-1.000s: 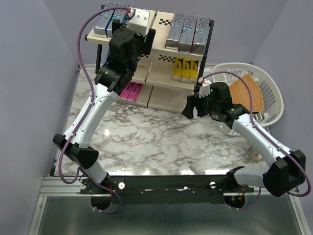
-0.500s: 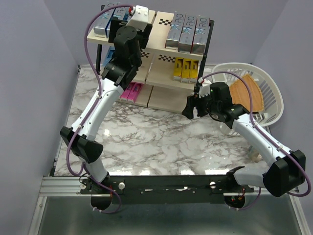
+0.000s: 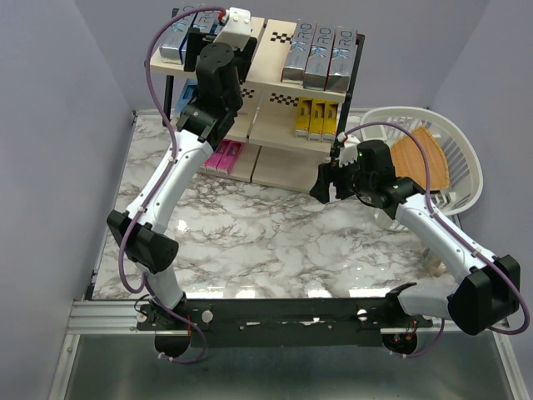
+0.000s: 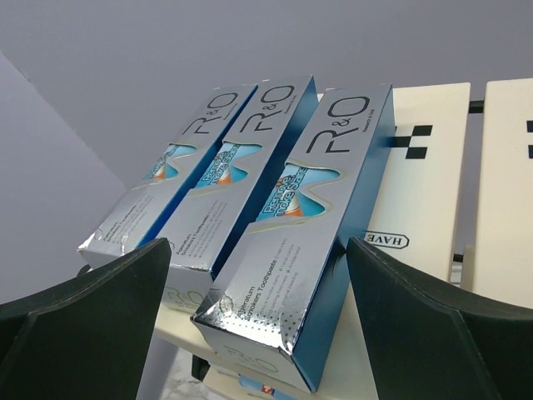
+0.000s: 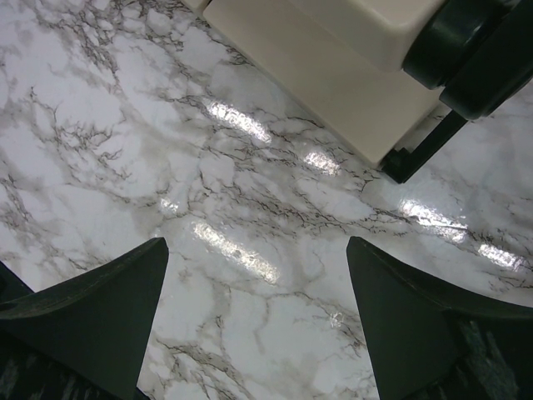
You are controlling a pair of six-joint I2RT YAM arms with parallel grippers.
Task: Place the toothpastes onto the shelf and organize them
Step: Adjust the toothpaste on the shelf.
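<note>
**Operator:** What changed?

**Spotter:** Your left arm (image 3: 179, 167) has swung up and back along the shelf (image 3: 275, 50), toward the upper left of the frame. Your right arm (image 3: 433, 225) hasn't budged.

**Operator:** And the hands?

**Spotter:** Your left hand (image 4: 258, 250) is spread and empty, facing three silver toothpastes (image 4: 283, 208) lying side by side on the top tier. Your right hand (image 5: 258, 250) is spread over the bare surface (image 5: 125, 125). That row looks placed.

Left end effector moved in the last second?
Yes: the left end effector shifted farther back over the top board of the black-framed beige wooden shelf.
</note>
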